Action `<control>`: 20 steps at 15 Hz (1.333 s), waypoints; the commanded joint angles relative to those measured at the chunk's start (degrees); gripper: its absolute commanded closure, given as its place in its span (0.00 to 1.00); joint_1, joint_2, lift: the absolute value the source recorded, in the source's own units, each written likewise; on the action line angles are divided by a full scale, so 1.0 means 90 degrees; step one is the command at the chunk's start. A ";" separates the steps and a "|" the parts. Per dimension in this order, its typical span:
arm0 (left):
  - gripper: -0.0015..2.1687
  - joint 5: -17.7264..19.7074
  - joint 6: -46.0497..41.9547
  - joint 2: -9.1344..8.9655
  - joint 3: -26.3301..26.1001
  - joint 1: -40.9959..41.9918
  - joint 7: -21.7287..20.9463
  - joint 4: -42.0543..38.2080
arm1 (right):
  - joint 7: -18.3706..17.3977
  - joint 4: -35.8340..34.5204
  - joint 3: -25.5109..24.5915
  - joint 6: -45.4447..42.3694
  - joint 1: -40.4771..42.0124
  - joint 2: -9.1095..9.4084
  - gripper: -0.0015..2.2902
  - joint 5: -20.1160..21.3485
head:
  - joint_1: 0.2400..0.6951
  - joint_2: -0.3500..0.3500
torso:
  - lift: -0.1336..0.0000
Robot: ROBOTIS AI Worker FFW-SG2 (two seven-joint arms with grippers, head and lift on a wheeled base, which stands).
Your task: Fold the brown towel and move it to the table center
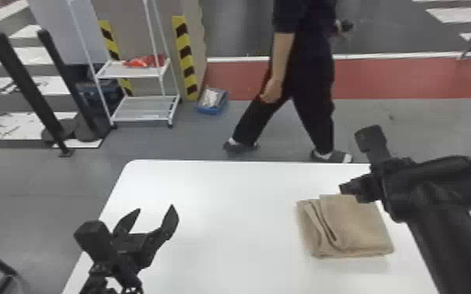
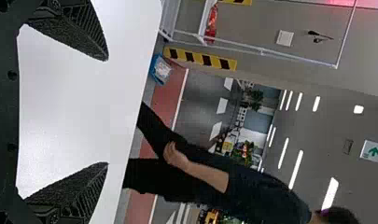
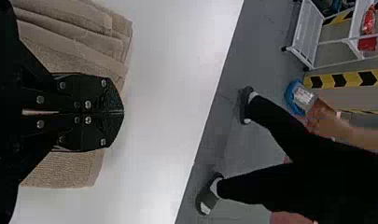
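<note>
The brown towel (image 1: 354, 226) lies folded into a thick rectangle on the right part of the white table, with layered folds along its left side. At the towel's far edge is my right gripper (image 1: 350, 189). In the right wrist view, the right gripper (image 3: 122, 112) has its fingers pressed together over the towel (image 3: 67, 169), with no cloth visible between them. My left gripper (image 1: 156, 213) stands open above the table's left side, well away from the towel; in the left wrist view the left gripper (image 2: 107, 112) holds nothing between its spread fingers.
The white table (image 1: 223, 187) has its far edge beyond both grippers. Behind it on the floor stand a white shelf rack (image 1: 141, 107) and a blue bin (image 1: 212, 101). Bare tabletop lies between the left gripper and the towel.
</note>
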 commanded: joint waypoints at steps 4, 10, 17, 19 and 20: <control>0.04 0.0000 -0.0020 0.0000 -0.0015 0.0017 -0.0029 0.0009 | -0.0175 0.1283 0.0401 -0.0366 -0.0633 0.0006 0.84 0.0000 | 1.00 0.63 | 1.00; 0.04 0.0000 -0.0020 0.0000 -0.0015 0.0066 -0.0068 -0.0020 | -0.0068 0.1673 0.0811 -0.0210 -0.0858 0.0006 0.84 0.0039 | 1.00 0.65 | 1.00; 0.04 0.0000 -0.0020 0.0000 -0.0005 0.0105 -0.0068 -0.0030 | 0.0430 0.1781 0.1075 0.0005 -0.0751 0.0006 0.84 -0.0010 | 1.00 0.67 | 1.00; 0.04 0.0000 -0.0020 0.0000 0.0004 0.0105 -0.0068 -0.0030 | 0.0635 0.1625 0.1153 -0.0015 -0.0594 0.0006 0.84 -0.0029 | 1.00 0.69 | 1.00; 0.04 0.0000 -0.0020 0.0000 0.0014 0.0105 -0.0068 -0.0020 | 0.0733 0.1488 0.1182 0.0044 -0.0526 0.0006 0.84 -0.0049 | 1.00 0.70 | 1.00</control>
